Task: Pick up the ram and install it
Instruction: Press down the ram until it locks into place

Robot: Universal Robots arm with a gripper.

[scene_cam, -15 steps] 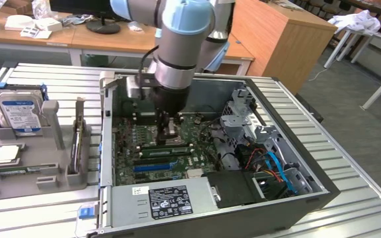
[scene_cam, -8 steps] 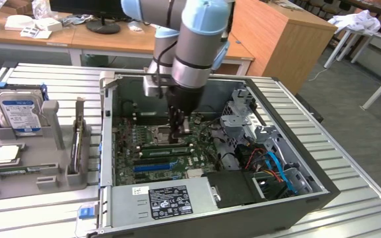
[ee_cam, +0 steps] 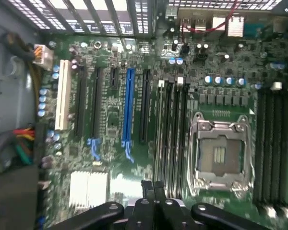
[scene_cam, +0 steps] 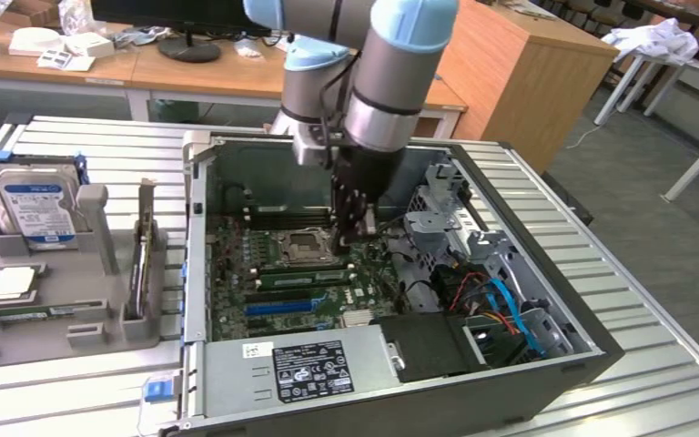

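Nearest the exterior camera, the grey power supply [scene_cam: 307, 370] with its white-printed black label fills the front edge of the open computer case [scene_cam: 564, 369], which lies on its side on a table of pale metal slats [scene_cam: 665, 346]. Beside the case, toward the exterior view's left, a grey holder [scene_cam: 52, 309] carries a silver-and-blue hard drive [scene_cam: 36, 205] standing upright and a thin board [scene_cam: 143, 264] set on edge in a slot. Behind the table stand wooden desks [scene_cam: 179, 77] with a monitor foot and small white boxes, a tall wooden cabinet [scene_cam: 531, 73], and white table legs on a grey floor at the exterior view's right. Inside the case the green motherboard [scene_cam: 234, 264] shows a bare metal processor socket [scene_cam: 305, 243], a blue slot [scene_cam: 279, 308], and red and blue cables [scene_cam: 501, 300] by the drive cage. One ram [scene_cam: 305, 274] stick lies seated flat in a slot just in front of the socket. The arm [scene_cam: 386, 82] reaches straight down from above into the case, with the gripper [scene_cam: 356, 232] low over the board just beside the socket. In the wrist view the dark fingers [ee_cam: 153, 201] sit pressed together, closed with nothing clearly between them, directly above the long black memory slots [ee_cam: 170, 134] next to the socket [ee_cam: 218, 153], with the blue slot [ee_cam: 129, 108] and a white slot [ee_cam: 62, 96] further along the board.
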